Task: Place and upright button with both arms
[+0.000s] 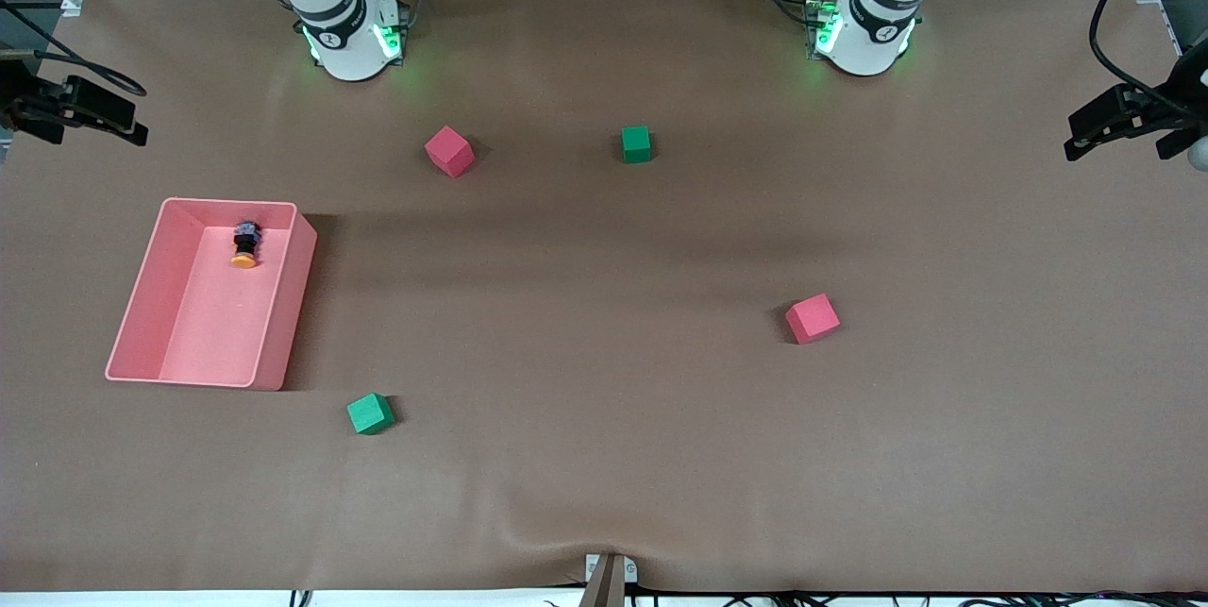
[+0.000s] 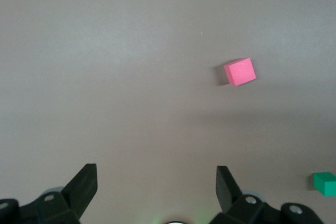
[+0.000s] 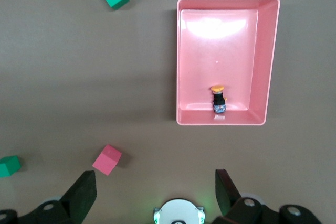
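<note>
Spread wide and holding nothing, both pairs of fingers show plainly in my wrist feeds: the left gripper (image 2: 156, 184) hangs high over bare table (image 1: 604, 456) with a red cube (image 2: 240, 72) and a green cube (image 2: 325, 183) below it, and the right gripper (image 3: 156, 188) hangs high over its own end of the table, looking down on the pink tray (image 3: 180, 66). Both hands appear high at the side edges of the front view, so I judge both arms parked up and waiting.

From the front camera the button (image 1: 245, 244) lies on its side in the tray (image 1: 283, 305), close to the end wall nearest the right arm's base and well apart from the tray's other walls. In the right wrist view the button (image 3: 218, 98) almost touches that wall.

I expect it to be light and rigid, hard plastic, smooth and round enough to roll or squirt out of a loose pinch. I would take it across the black barrel, jaws closing on the cylinder's sides, not on the cap. The nearby wall leaves little room for a finger on that end, so the approach looks tight.

It is tiny: a round orange cap, a short black cylindrical body, a greyish end pointing toward the wall. It is smaller than any of the cubes scattered on the table.
</note>
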Available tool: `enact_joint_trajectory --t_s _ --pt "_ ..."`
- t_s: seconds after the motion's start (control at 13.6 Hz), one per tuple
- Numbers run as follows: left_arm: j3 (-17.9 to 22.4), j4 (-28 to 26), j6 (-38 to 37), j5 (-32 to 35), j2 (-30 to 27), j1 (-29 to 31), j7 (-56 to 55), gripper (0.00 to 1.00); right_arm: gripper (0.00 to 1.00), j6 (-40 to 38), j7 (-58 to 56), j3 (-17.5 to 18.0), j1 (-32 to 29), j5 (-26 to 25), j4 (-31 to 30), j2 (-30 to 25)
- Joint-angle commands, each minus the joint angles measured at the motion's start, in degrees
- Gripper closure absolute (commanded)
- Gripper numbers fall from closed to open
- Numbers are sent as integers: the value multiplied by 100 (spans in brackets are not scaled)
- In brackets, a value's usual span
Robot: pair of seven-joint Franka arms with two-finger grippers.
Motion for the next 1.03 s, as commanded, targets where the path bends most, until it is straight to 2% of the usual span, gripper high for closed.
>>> enact_joint_trajectory --t_s 0.0,0.29,0.51,0.66,0.96 --pt "-14 42 -76 -60 4 19 49 0 0 77 86 -74 104 -65 -10 -12" --pt "-14 51 -76 -60 21 19 49 0 0 69 60 -74 -18 -65 -71 15" --pt "3 68 -76 -200 56 71 58 0 0 182 59 -82 -176 -65 -596 242" --pt "12 59 -76 -254 66 89 58 0 0 716 34 -74 -483 -144 -1114 462" --pt "21 24 -76 -254 74 107 40 0 0 1956 -11 -82 -528 -302 -2257 481"
